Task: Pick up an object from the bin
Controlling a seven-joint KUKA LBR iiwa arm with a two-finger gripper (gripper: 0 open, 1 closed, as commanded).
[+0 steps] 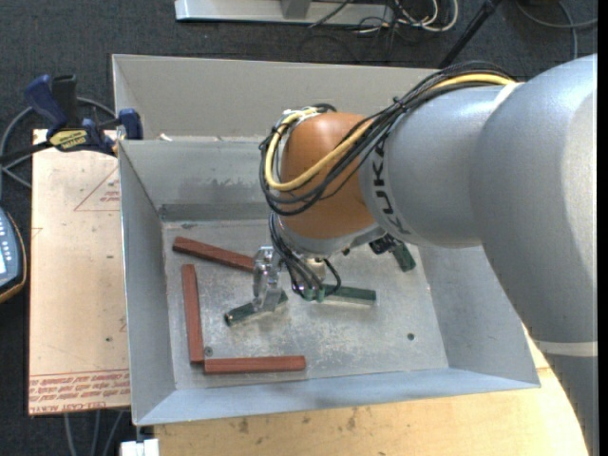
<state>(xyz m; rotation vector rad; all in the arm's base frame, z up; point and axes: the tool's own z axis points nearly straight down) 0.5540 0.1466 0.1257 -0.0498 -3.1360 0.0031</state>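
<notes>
Left side of your bin (142, 255) has three red-brown sticks lying loose: a slanted stick (214, 253) up top, a long stick (192, 312) running along the left, and a flat stick (255, 364) near the front. Mid-bin, your pincer (269, 285) sits down at the right end of a dark green stick (245, 313). Honestly can't tell if it's spread or pinching. A second green stick (347, 294) lies just right of it.
</notes>
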